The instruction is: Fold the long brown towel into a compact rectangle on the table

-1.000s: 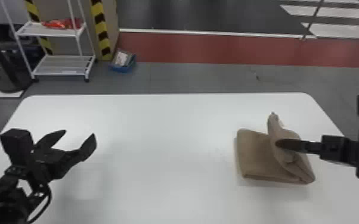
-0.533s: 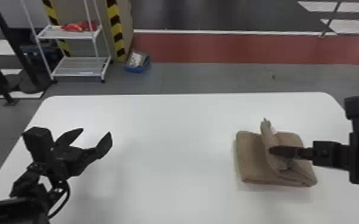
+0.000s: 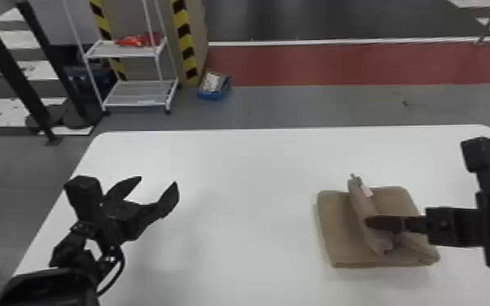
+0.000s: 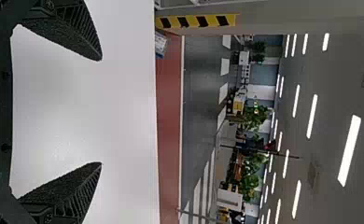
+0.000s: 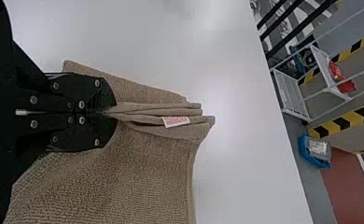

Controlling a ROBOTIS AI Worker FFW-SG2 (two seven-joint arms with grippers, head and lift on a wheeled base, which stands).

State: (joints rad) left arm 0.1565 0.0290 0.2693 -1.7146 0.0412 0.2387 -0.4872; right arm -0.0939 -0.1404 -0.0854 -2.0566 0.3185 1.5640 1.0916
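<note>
The brown towel (image 3: 337, 228) lies folded on the right part of the white table (image 3: 248, 211), with a layered flap standing up across its middle. My right gripper (image 3: 372, 223) is at that flap, coming from the right. In the right wrist view the right gripper (image 5: 108, 113) is shut on the flap's stacked layers, beside a small white tag on the towel (image 5: 147, 182). My left gripper (image 3: 156, 187) stands over the table's left side, apart from the towel. Its fingers are spread with nothing between them in the left wrist view, where the left gripper (image 4: 101, 112) points past the table's far edge.
Beyond the table stand a white shelf rack (image 3: 142, 93) with red items, a yellow-and-black striped post (image 3: 185, 44) and a blue bin (image 3: 213, 87) on the floor. Dark slanted posts (image 3: 16, 77) rise at the far left.
The head view has shifted, so the table and left arm appear farther right. My right gripper and the raised towel flap sit slightly farther left over the towel's base; the right gripper stays shut.
</note>
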